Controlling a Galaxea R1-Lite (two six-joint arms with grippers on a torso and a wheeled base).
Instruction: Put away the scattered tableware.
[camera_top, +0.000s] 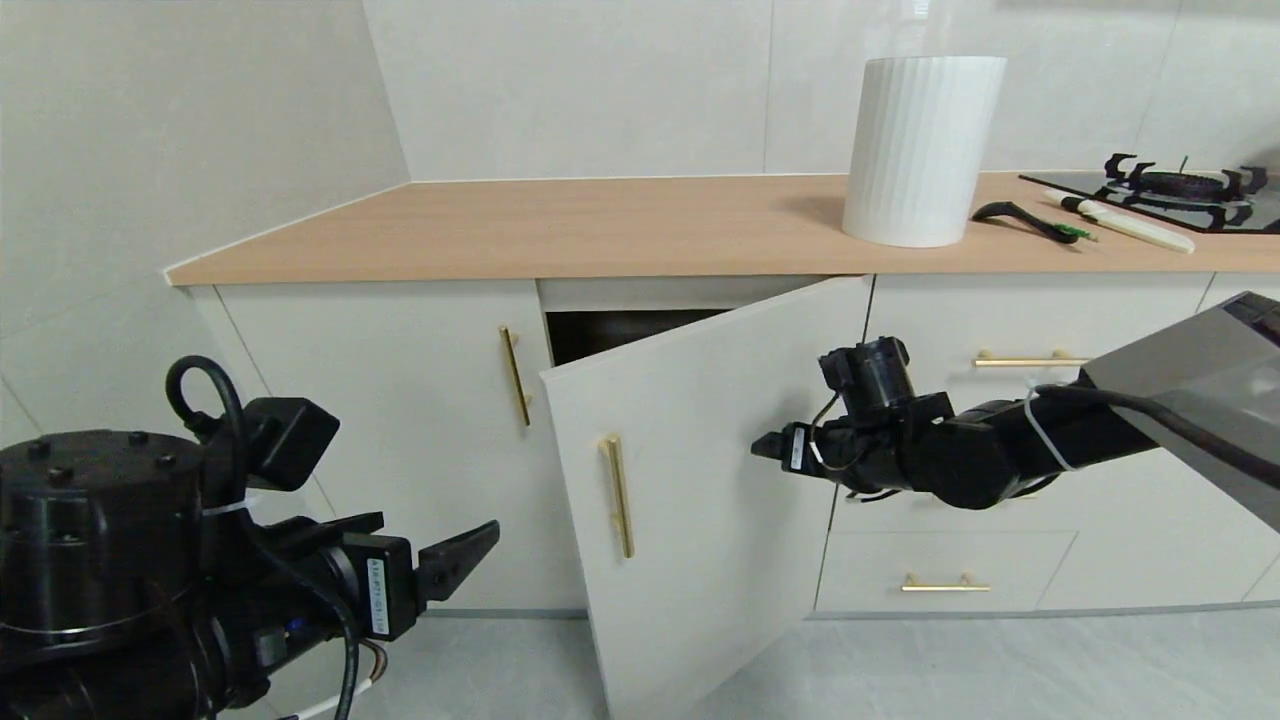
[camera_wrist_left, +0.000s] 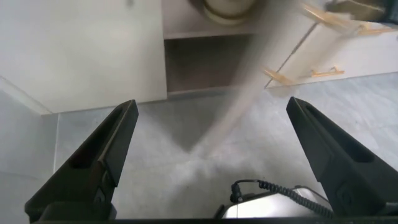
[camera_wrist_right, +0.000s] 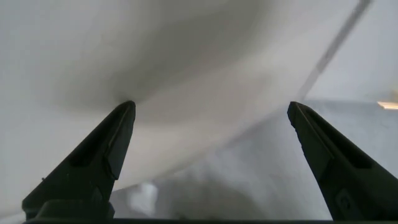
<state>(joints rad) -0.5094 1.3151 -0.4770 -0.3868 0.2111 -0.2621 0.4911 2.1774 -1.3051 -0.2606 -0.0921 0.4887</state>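
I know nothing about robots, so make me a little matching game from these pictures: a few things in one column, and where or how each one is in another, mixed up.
Things
1. white ribbed container
2. cabinet door
3. left gripper
4. gas burner

Place or state
A. swung partly open
B. black, at the far right end of the countertop
C. open, holding nothing
D. standing upright on the wood

Pairs: 1-D, 2-A, 3-C, 4-B

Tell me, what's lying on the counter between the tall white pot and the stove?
In the head view, a black-handled utensil and a long cream utensil lie between the tall white pot and the stove.
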